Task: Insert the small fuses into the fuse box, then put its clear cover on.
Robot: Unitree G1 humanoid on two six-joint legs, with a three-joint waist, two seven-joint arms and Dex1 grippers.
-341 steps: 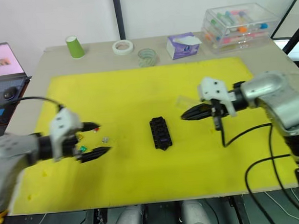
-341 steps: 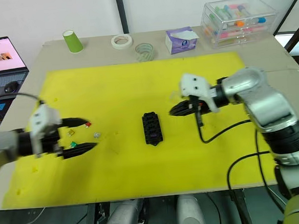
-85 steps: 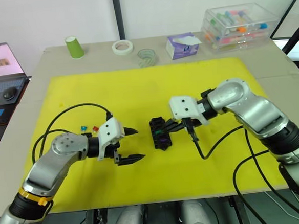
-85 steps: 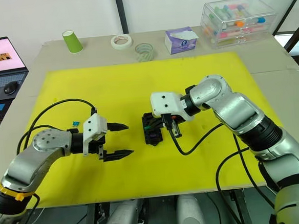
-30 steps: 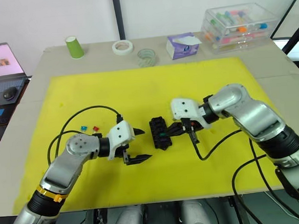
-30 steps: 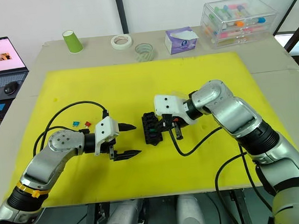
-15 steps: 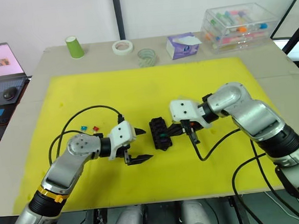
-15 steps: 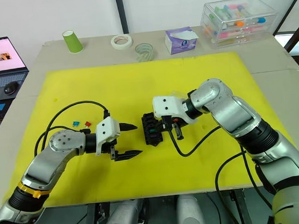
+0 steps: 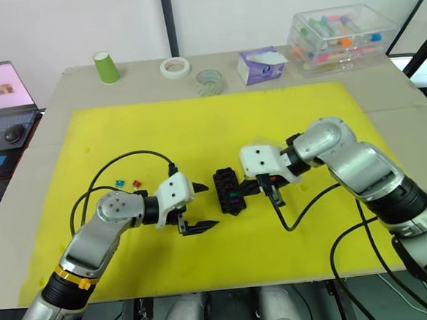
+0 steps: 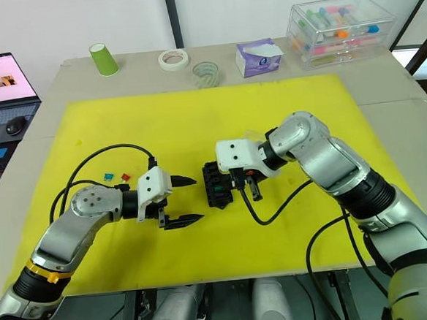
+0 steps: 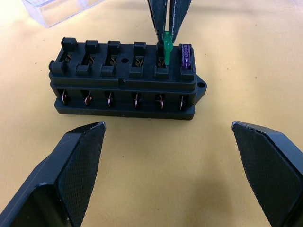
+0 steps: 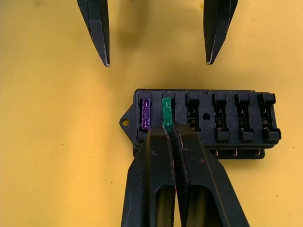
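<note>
Currently, a green fuse (image 12: 166, 111) is pinched in the right gripper (image 12: 169, 130) fingers at the fuse box (image 11: 124, 80) mid-mat, beside one seated purple fuse (image 12: 146, 114); the left gripper (image 10: 179, 201) is spread wide nearby. Four slots, loose fuses (image 9: 128, 183) and the clear cover (image 11: 59, 8) remain

Head overhead — wrists close, opposed

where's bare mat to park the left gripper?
Bare mat runs behind the fuse box, before the tape rolls. Another strip lies at the near edge. Crowded: the right gripper on the green fuse, the left gripper beside it, loose fuses far left.
</note>
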